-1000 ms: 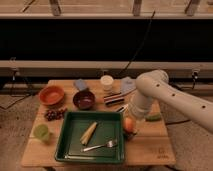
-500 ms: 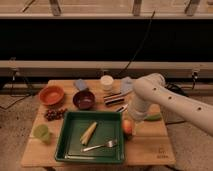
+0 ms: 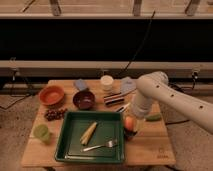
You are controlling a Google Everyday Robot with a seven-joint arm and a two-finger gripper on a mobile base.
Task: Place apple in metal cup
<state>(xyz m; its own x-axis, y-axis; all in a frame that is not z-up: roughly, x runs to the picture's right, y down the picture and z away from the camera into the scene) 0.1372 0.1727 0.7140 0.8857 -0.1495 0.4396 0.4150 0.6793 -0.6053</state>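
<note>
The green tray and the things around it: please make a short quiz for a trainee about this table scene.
1. True or false: the fork lies inside the green tray.
2. Where is the apple? A) in the dark bowl B) at the tray's right edge, under the claw C) beside the grapes
3. Which small cup stands at the tray's left side, near the table's front left corner?

Key
1. True. It lies beside the yellow piece of corn.
2. B. The claw is at the apple, right of the tray.
3. The light green cup, in front of the grapes.
</note>
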